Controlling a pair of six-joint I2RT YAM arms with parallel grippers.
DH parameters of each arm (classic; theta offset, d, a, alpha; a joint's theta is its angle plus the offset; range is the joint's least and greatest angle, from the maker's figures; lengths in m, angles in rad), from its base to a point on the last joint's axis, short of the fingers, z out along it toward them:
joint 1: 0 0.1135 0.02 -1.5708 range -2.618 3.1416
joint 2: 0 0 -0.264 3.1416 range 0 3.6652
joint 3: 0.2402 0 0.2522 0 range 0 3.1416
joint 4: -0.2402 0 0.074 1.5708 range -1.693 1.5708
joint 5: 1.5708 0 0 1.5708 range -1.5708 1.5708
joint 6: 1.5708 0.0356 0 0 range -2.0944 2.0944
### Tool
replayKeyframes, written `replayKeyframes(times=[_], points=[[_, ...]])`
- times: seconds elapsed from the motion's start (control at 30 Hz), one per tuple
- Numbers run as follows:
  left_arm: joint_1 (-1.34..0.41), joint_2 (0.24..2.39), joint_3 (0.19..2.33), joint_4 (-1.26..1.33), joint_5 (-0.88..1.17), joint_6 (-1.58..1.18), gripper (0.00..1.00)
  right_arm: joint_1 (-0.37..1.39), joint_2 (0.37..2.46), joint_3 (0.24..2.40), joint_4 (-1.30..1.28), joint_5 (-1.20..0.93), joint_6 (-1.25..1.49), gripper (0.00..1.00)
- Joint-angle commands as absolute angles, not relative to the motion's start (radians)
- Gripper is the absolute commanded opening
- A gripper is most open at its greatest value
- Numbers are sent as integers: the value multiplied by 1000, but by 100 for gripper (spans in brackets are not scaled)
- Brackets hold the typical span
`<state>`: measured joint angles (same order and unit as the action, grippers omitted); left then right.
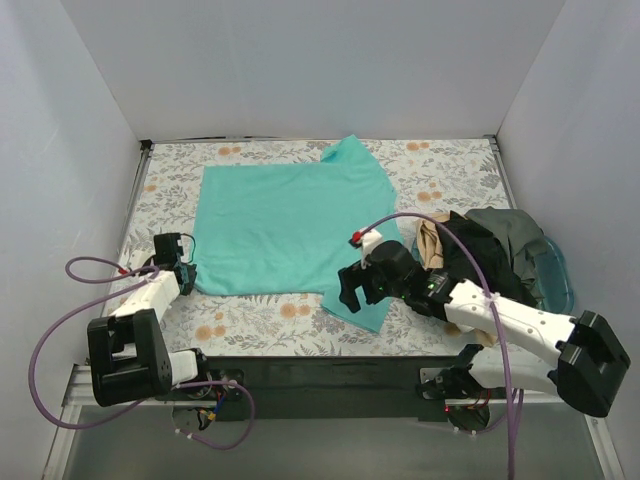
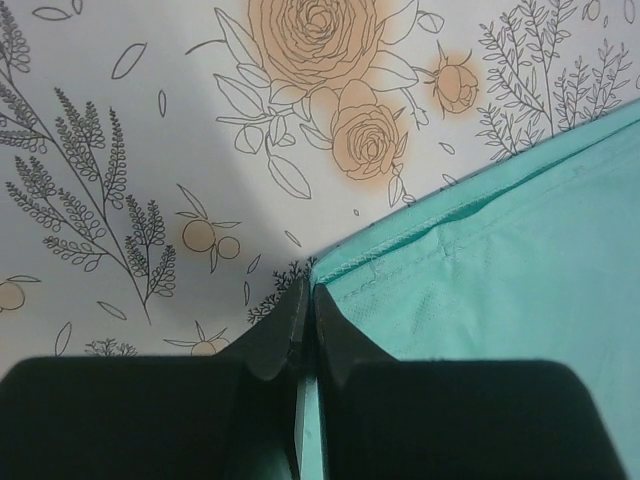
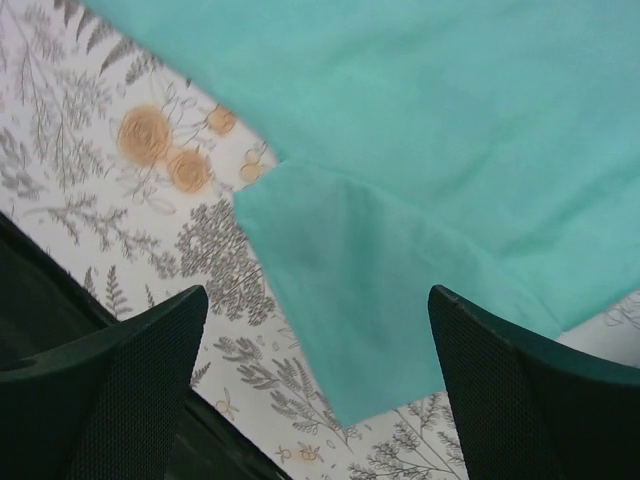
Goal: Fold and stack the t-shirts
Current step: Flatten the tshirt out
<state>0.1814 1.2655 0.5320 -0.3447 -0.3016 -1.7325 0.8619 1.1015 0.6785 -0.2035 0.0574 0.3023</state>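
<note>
The teal-green t-shirt (image 1: 285,225) lies spread flat in the middle of the flowered table. My left gripper (image 1: 187,272) is shut on its near left corner; in the left wrist view the hem (image 2: 480,290) runs in between the closed fingertips (image 2: 306,300). My right gripper (image 1: 352,291) is open and hovers over the shirt's near right sleeve (image 3: 360,300), which lies flat between the two fingers (image 3: 130,370). Black, grey-olive and beige t-shirts (image 1: 480,250) lie heaped at the right.
A translucent blue plastic tub (image 1: 556,272) sits under the heap at the right edge. White walls close in the table on three sides. The dark front rail (image 1: 330,370) runs along the near edge.
</note>
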Motion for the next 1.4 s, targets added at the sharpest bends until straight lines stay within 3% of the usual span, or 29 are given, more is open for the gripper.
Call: replayKeyframes(times=[0.0, 0.23, 0.57, 0.67, 0.77, 0.93, 0.97, 1.0, 1.23, 1.37], points=[[183, 1218, 523, -413, -301, -1724, 0, 994, 1172, 732, -245, 181, 255, 97], [183, 1201, 535, -451, -345, -1729, 0, 1140, 1334, 778, -429, 317, 357, 94], [183, 1184, 538, -468, -362, -1753, 0, 1149, 1318, 712, -500, 331, 419, 86], [183, 1187, 554, -485, -359, -1767, 0, 1149, 1354, 718, -497, 310, 417, 80], [183, 1186, 568, -503, -357, -1782, 0, 1149, 1388, 709, -489, 282, 420, 72], [183, 1187, 575, -523, -371, -1805, 0, 1146, 1401, 684, -476, 261, 410, 49], [183, 1190, 577, -526, -371, -1807, 0, 1147, 1402, 681, -471, 255, 408, 39], [183, 1190, 578, -531, -371, -1809, 0, 1147, 1407, 675, -465, 238, 407, 35], [183, 1174, 580, -548, -376, -1821, 0, 1147, 1419, 652, -431, 203, 367, 28], [183, 1152, 580, -568, -388, -1839, 0, 1147, 1387, 647, -426, 164, 360, 6]])
